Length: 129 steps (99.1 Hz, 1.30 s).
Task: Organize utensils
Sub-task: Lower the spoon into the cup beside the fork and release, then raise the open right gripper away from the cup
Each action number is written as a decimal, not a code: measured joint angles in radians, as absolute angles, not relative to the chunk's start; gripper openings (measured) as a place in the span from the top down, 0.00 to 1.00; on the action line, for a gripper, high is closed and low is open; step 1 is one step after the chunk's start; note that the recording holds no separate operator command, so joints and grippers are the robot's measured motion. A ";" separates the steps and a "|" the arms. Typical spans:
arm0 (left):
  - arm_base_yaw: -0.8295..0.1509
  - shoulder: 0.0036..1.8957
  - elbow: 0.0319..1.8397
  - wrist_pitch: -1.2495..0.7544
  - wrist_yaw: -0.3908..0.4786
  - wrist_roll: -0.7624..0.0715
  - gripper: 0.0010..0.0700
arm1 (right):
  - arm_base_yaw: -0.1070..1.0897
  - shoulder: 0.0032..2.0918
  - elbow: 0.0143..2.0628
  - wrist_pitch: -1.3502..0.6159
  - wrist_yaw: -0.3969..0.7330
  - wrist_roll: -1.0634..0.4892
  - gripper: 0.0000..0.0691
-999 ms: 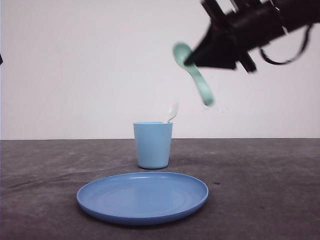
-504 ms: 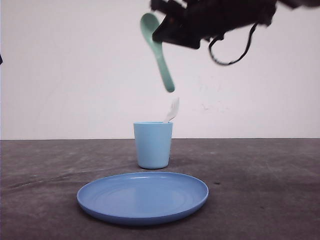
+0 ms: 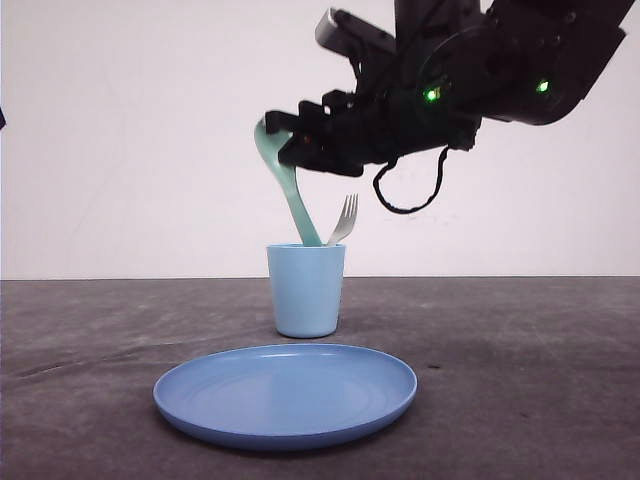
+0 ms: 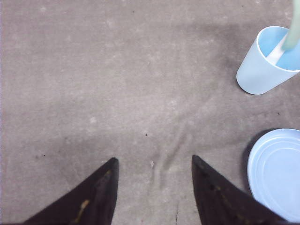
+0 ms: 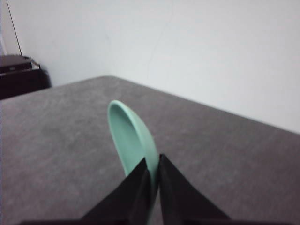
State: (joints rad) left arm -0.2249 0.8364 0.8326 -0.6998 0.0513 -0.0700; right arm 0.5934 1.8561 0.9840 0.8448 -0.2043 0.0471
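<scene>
My right gripper [image 3: 285,150] hangs above the light blue cup [image 3: 306,290] and is shut on the mint-green spoon [image 3: 296,205]. The spoon's bowl points up and its handle end dips inside the cup's rim. In the right wrist view the spoon's bowl [image 5: 129,138] rises from between the closed right gripper [image 5: 153,164]. The white fork [image 3: 344,220] stands in the cup, tines up, leaning right. My left gripper [image 4: 153,161] is open over bare table, well away from the cup [image 4: 262,63]; the spoon's handle [image 4: 293,28] enters the cup beside the fork's white handle [image 4: 276,52].
A round blue plate [image 3: 285,393] lies in front of the cup on the dark grey table [image 3: 520,380]. In the left wrist view the plate's rim [image 4: 276,173] is close to the cup. A white wall stands behind the table.
My right arm has swung left and down with the spoon. The spoon went from high at the right to above the cup, and now its handle end is inside the cup.
</scene>
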 joint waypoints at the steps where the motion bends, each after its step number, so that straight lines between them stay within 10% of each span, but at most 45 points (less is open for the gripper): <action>1: -0.225 0.836 0.833 -0.700 0.051 -0.070 0.59 | 0.594 1.856 0.984 0.839 -0.205 0.047 0.97; 35: -0.225 0.837 0.833 -0.700 0.051 -0.070 0.59 | 0.599 1.869 0.984 0.751 -0.179 0.042 0.95; 68: -0.225 0.837 0.833 -0.700 0.051 -0.070 0.59 | 0.599 1.866 0.984 0.762 -0.225 0.045 0.35; 129: -0.225 0.836 0.833 -0.700 0.051 -0.067 0.59 | 0.535 1.395 0.986 -0.017 -0.305 0.057 0.33</action>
